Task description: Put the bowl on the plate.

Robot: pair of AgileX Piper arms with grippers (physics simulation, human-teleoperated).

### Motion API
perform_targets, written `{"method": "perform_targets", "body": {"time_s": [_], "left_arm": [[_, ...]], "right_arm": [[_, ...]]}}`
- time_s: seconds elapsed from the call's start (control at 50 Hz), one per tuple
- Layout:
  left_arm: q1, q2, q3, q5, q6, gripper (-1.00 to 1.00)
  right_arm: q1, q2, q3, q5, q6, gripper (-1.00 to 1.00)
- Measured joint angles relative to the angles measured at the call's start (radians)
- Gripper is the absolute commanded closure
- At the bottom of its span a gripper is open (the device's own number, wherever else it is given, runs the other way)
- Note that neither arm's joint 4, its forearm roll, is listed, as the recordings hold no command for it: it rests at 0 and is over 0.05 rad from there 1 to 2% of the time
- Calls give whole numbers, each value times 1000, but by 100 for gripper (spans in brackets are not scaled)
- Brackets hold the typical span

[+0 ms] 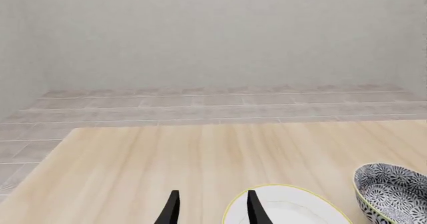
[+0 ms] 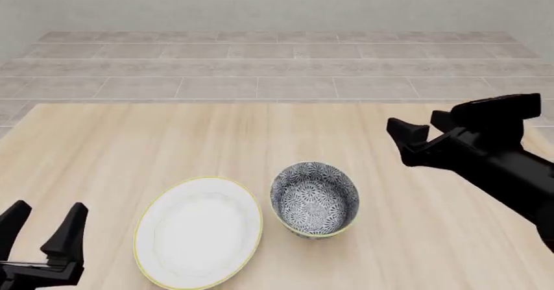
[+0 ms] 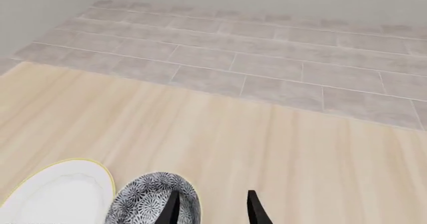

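Left gripper (image 2: 41, 230): nearest the front camera, low at the near left corner of the pale wood-grain worktop (image 2: 173, 134); black fingers spread apart, grasping nothing, just beside the plate's near left rim.
Plate: plain white round flat plate (image 2: 198, 231) with a thin yellow rim line, lying flat on the worktop, bare.
Bowl: round deep bowl (image 2: 314, 198) with a dense dark-blue-and-white floral pattern, standing upright on the worktop just right of the plate, rims close; contact cannot be confirmed.
Right gripper (image 2: 421, 134): raised above the worktop, beyond and right of the bowl; fingers released, empty.
Task status: bowl not yet grasped.
Risk, rim pinch: the thin, curved wall may slip or tilt out of the fingers.
Risk, descent: a misaligned finger may shove the bowl against the plate and shift both.
Risk, transfer: a low carry may clip the plate rim.
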Motion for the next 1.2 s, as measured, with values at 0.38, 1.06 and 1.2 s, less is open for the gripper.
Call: {"method": "perform_targets", "body": {"time_s": [0.38, 1.06, 1.2], "left_arm": [[-4, -33, 0, 33, -3, -100], [-10, -37, 0, 35, -7, -100], [-11, -37, 0, 34, -7, -100]], "right_arm": [[32, 119, -87, 8, -8, -100], [52, 276, -186, 62, 17, -100], [56, 315, -196, 69, 26, -100]]}}
